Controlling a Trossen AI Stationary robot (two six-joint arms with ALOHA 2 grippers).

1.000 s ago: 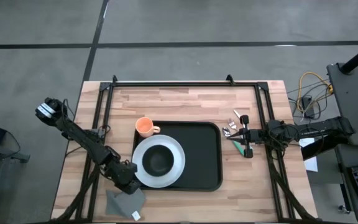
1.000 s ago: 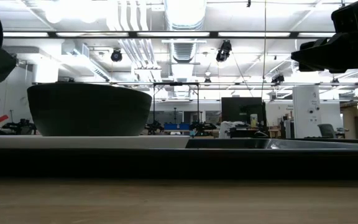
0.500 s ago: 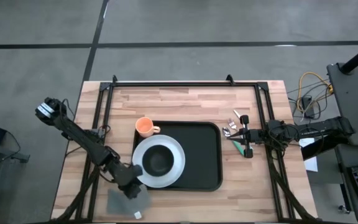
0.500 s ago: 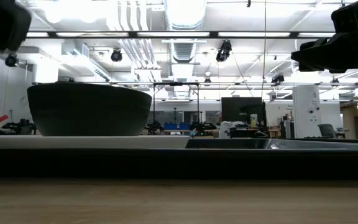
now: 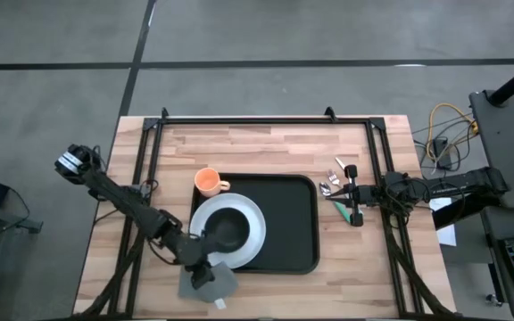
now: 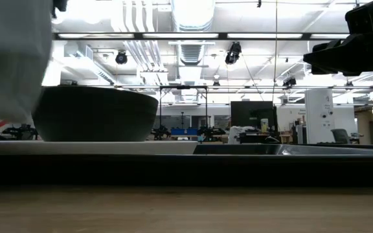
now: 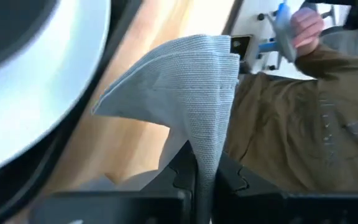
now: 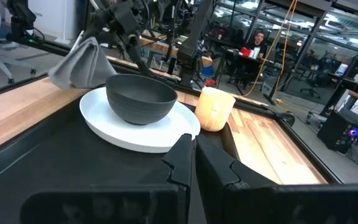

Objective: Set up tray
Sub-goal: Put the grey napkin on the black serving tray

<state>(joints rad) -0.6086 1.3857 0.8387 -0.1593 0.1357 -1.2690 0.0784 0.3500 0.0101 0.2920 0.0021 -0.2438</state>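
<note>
Grey cloth napkin (image 5: 211, 281) hangs pinched in the left gripper (image 7: 199, 177) just off the tray's (image 5: 293, 227) near-left corner; the tray sits mid-table under a plate (image 5: 248, 245) and bowl (image 5: 227, 230). Loose folds could snag the plate rim. Right gripper (image 5: 356, 217) waits pressed together beside the tray

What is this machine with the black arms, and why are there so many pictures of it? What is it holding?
It is a robot with two arms at a wooden table. One camera looks down from above, one sits low at table height, and one rides on each wrist. On the table lies a black tray with a white plate and a dark bowl on it. An orange cup stands on the tray. The left gripper pinches a grey napkin, lifted off the table near the plate. The right gripper waits shut at the table's right side, by some cutlery.
</note>
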